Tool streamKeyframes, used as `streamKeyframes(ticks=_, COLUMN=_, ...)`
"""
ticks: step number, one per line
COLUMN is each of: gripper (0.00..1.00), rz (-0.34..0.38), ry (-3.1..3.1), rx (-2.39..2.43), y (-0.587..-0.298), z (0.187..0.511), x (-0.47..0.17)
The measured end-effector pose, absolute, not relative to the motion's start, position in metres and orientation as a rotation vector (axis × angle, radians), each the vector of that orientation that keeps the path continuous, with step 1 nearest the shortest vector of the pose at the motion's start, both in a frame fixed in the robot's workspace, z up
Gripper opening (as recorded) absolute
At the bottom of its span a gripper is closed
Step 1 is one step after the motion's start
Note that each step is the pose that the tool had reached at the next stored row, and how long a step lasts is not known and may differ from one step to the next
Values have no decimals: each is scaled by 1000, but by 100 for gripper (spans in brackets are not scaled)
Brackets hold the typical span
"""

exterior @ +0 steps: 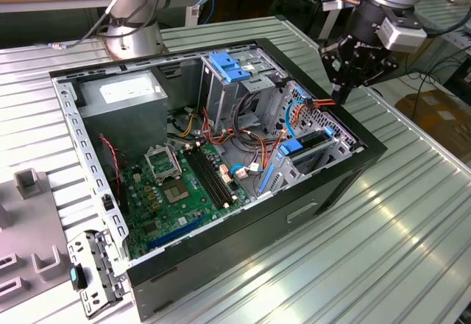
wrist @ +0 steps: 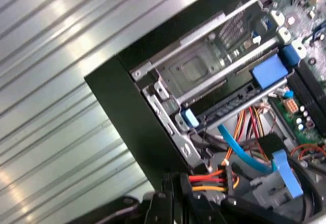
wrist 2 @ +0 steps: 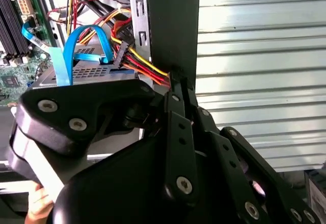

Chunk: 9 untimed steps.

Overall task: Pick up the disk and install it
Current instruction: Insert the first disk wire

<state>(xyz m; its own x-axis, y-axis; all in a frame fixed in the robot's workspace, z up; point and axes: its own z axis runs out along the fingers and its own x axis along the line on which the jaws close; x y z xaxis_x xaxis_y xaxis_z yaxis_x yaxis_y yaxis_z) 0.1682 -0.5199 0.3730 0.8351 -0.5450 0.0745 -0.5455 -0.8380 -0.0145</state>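
The black claw [exterior: 344,88] hangs over the black rim of the open black desktop computer case [exterior: 324,191], at the exterior view's right, closing on a bundle of red, yellow and orange power cables [wrist 2: 145,66]. In the second wrist view its black fingers [wrist 2: 178,117] stand narrow, pressed together with the cables between them. The flat silver disk in its blue plastic carrier [exterior: 303,147] appears to sit in the drive bay inside the case, near the claw. The case rests on a ribbed metal surface [exterior: 412,236].
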Motion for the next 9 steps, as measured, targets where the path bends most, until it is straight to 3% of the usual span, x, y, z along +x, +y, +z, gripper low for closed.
streamKeyframes(ticks=9, gripper=16, rz=119, ry=-905, rx=2997, y=-520, z=375, x=161)
